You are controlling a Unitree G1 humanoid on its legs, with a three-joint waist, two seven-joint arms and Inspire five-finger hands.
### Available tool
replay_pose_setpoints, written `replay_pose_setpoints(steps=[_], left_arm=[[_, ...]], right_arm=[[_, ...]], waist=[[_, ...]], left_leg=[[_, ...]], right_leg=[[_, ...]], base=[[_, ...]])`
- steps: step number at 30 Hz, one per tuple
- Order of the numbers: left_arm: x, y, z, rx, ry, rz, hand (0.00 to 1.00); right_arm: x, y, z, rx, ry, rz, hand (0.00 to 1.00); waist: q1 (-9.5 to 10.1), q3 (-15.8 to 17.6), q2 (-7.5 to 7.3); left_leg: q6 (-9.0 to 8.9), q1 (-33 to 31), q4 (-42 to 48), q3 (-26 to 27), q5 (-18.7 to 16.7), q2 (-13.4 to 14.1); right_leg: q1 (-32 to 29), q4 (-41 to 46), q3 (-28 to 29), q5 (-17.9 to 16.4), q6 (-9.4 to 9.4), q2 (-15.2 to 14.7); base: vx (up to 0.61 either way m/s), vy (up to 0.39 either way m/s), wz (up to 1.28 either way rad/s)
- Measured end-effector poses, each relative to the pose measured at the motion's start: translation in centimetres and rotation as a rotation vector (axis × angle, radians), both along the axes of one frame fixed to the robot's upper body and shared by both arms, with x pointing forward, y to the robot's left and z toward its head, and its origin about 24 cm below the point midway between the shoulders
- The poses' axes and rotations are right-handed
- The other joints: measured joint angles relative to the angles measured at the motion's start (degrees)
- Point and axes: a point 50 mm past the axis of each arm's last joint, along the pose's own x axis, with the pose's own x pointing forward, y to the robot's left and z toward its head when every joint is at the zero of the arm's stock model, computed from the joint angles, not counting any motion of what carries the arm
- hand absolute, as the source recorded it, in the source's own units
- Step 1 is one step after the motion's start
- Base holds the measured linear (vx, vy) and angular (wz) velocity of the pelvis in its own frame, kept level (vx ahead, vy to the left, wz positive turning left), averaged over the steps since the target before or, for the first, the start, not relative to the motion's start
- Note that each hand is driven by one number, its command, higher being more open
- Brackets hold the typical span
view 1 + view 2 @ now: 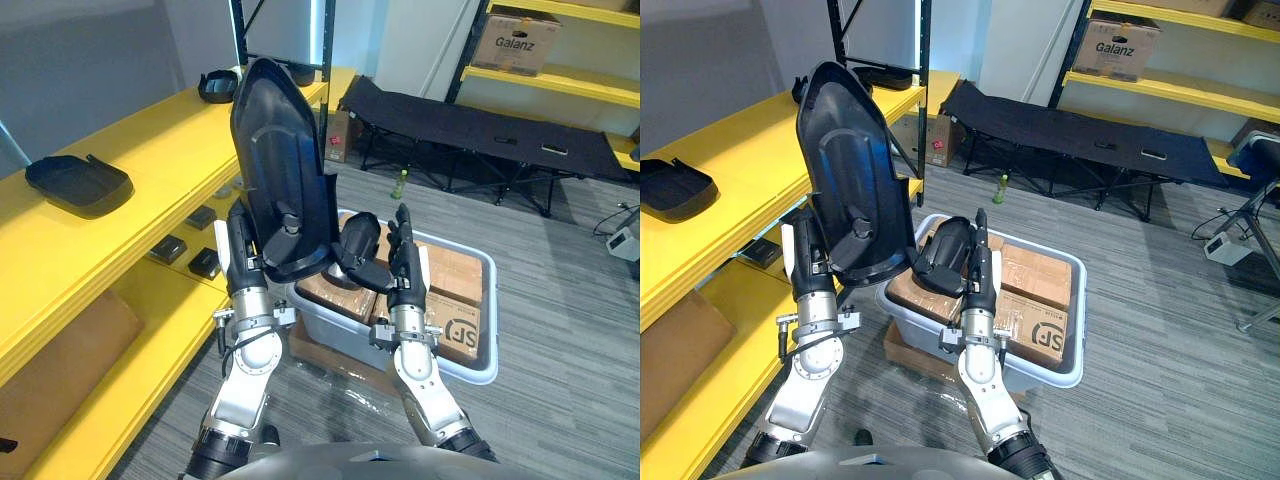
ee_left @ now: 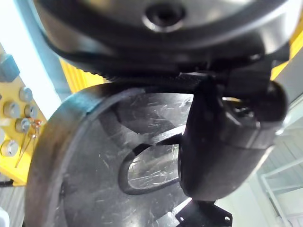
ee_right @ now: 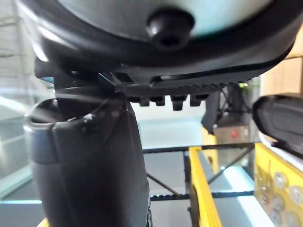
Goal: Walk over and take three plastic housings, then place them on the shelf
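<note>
While your left hand (image 1: 243, 255) pinches the black plastic housing (image 1: 280, 150) upright, thumb in front and fingers behind, your right hand (image 1: 403, 270) is at a separate, smaller one, fingers straight. You seem mid-carry; next, swing it left onto the yellow shelf (image 1: 170, 140).

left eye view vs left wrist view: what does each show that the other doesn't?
Left eye, not wrist: grey plastic tote of brown cardboard boxes, flat black plastic housing lying apart, right hand. Left wrist, not eye: scratch marks round an oval cut-out, left thumb over it. Both: tall black plastic housing pinched by the left hand, yellow shelf.
</note>
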Motion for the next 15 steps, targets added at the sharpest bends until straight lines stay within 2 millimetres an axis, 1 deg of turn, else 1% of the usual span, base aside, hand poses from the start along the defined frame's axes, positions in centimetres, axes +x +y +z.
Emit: replay_pose_setpoints(steps=[2, 3, 4, 5, 7, 9, 10, 12, 13, 15], left_arm=[[-0.1, 0.9, 0.0, 0.028, -0.004, 0.059, 0.00], [-0.2, 2.0, -0.1, 0.029, -0.006, 0.135, 0.00], [-0.5, 3.5, -0.3, 0.025, -0.005, 0.227, 0.00], [-0.7, 4.3, -0.4, 0.025, -0.003, 0.272, 0.00], [-1.8, 6.9, -0.9, 0.023, 0.012, 0.424, 0.00], [-2.6, 8.0, -1.3, 0.012, 0.025, 0.486, 0.00], [-3.2, 8.5, -1.7, 0.013, 0.037, 0.507, 0.00], [-3.7, 8.4, -2.1, -0.016, 0.039, 0.475, 0.00], [-3.9, 8.2, -2.2, -0.067, 0.036, 0.428, 0.00], [-4.1, 7.8, -2.1, -0.134, 0.030, 0.363, 0.00]], right_arm=[[-0.1, -0.3, -0.4, 0.059, 0.034, -0.017, 1.00], [-0.1, -1.5, -0.8, 0.103, 0.058, -0.074, 1.00], [-0.2, -3.1, -1.2, 0.155, 0.079, -0.141, 1.00], [-0.4, -4.0, -1.4, 0.173, 0.090, -0.179, 1.00], [-1.5, -7.3, -2.6, 0.204, 0.136, -0.313, 1.00], [-2.3, -9.0, -3.3, 0.201, 0.167, -0.368, 1.00], [-3.0, -9.9, -4.2, 0.193, 0.211, -0.393, 1.00], [-3.6, -10.5, -5.2, 0.179, 0.260, -0.392, 1.00], [-4.0, -10.3, -5.7, 0.179, 0.289, -0.364, 1.00], [-4.4, -9.9, -6.1, 0.183, 0.307, -0.307, 1.00]], waist=[[-0.11, 0.3, 0.34], [-0.16, 0.5, 0.68], [-0.18, 0.7, 0.91], [-0.20, 0.7, 0.98], [-0.18, 0.8, 1.00], [-0.11, 0.8, 1.00], [-0.11, 0.8, 0.97], [-0.17, 0.8, 0.94], [-0.16, 0.9, 0.98], [-0.11, 1.1, 1.04]], left_leg=[[-0.04, 0.0, 0.0, 0.1, -0.1, 0.0], [-0.02, 0.0, 0.0, 0.2, -0.1, 0.0], [-0.03, 0.0, 0.0, 0.3, -0.2, 0.0], [-0.06, 0.0, 0.0, 0.3, -0.3, 0.0], [-0.27, 0.0, 0.0, 0.5, -0.4, 0.1], [-0.37, 0.0, 0.0, 0.8, -0.5, 0.1], [-0.51, 0.0, 0.0, 0.9, -0.7, 0.1], [-0.63, -0.1, 0.0, 1.1, -0.8, 0.2], [-0.69, -0.1, 0.0, 1.2, -0.9, 0.2], [-0.68, -0.1, 0.0, 1.2, -1.0, 0.1]], right_leg=[[0.0, -0.1, 0.1, 0.0, 0.02, 0.0], [-0.1, -0.1, 0.2, 0.0, 0.02, 0.0], [-0.1, -0.2, 0.3, 0.0, 0.03, 0.0], [-0.1, -0.2, 0.3, 0.0, 0.03, 0.0], [-0.1, -0.3, 0.4, 0.0, -0.01, 0.1], [-0.1, -0.6, 0.5, 0.0, -0.03, 0.2], [-0.1, -0.8, 0.6, 0.1, -0.15, 0.2], [-0.1, -1.0, 0.8, 0.1, -0.13, 0.3], [-0.2, -1.1, 0.8, 0.1, -0.11, 0.3], [-0.2, -1.1, 0.8, 0.0, -0.06, 0.4]], base=[[0.00, 0.000, -0.02], [0.00, 0.000, -0.04], [0.00, 0.000, -0.03], [0.00, 0.000, -0.04], [0.00, 0.000, -0.04], [0.02, -0.005, -0.05], [0.04, -0.009, -0.05], [0.03, -0.008, -0.05], [0.02, -0.004, -0.04], [0.00, 0.000, 0.00]])
